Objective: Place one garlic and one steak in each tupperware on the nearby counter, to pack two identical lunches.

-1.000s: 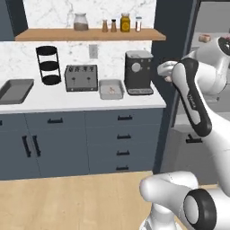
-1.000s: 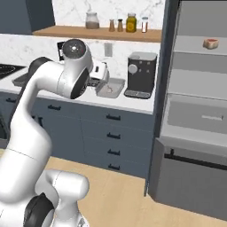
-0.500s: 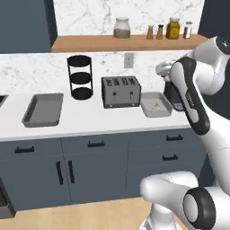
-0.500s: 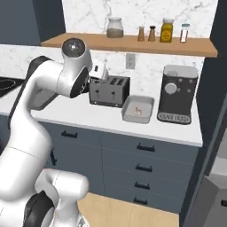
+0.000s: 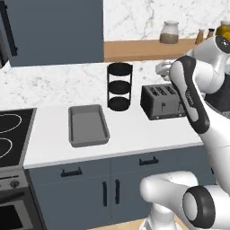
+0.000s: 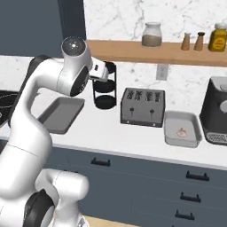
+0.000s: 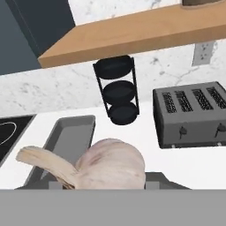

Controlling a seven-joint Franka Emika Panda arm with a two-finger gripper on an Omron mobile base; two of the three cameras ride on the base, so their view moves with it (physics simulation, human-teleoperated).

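My gripper [image 7: 110, 178] is shut on a garlic [image 7: 112, 164], an off-white bulb with a pointed tip that looms large in the hand view. The hand [image 6: 101, 71] hangs high above the counter [image 6: 133, 138], near the black tiered stand. An empty grey tupperware [image 5: 87, 125] [image 6: 60, 114] [image 7: 70, 134] lies on the counter's left part, below and ahead of the garlic. The second tupperware [image 6: 181, 129] sits right of the toaster with one small pinkish piece [image 6: 181, 131] in it; I cannot tell whether that is a garlic or a steak.
A grey toaster [image 5: 164, 102] [image 6: 142, 107] and a black three-tier stand [image 5: 120, 86] stand at the back of the counter. A stove top [image 5: 11, 139] lies to the left, a coffee machine [image 6: 217, 111] at the far right. A wooden shelf [image 6: 155, 51] with jars hangs overhead.
The base has driven left, so both base views slid right: the stove came into view and the coffee machine moved off toward the edge. The gripper still holds the garlic.
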